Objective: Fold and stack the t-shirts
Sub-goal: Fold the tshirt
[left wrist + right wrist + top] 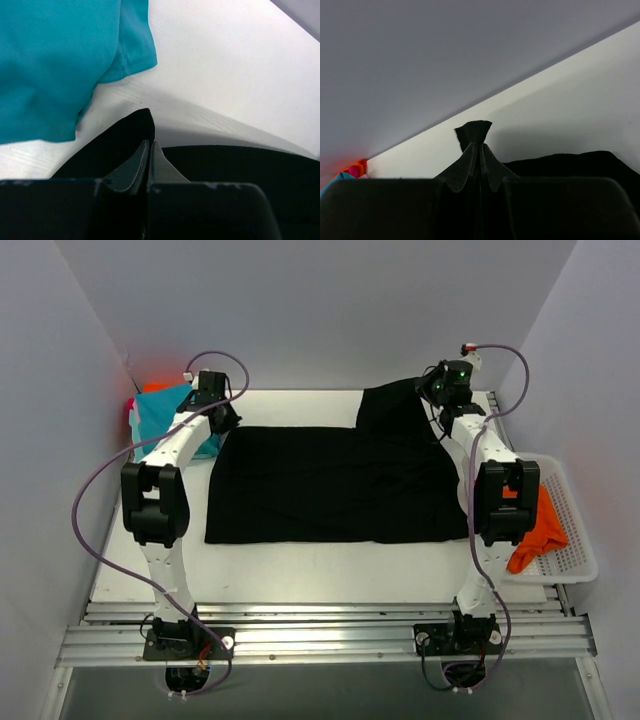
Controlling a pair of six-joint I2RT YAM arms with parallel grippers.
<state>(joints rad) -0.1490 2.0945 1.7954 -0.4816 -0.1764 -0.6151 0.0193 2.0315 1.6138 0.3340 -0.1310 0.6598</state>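
Black t-shirt (pixel 330 485) lay spread on the table (pixel 300 570). Left gripper (pixel 222 418) pinched its far-left corner, right gripper (pixel 440 392) its far-right corner, jaws closed.

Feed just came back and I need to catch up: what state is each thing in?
Black shirt: spread on table, far corners pinched.
Left hand: shut on black shirt.
Right hand: shut on black shirt.
Teal shirt: piled, far left.
Basket: at table's right edge.
Orange shirt: crumpled in basket.
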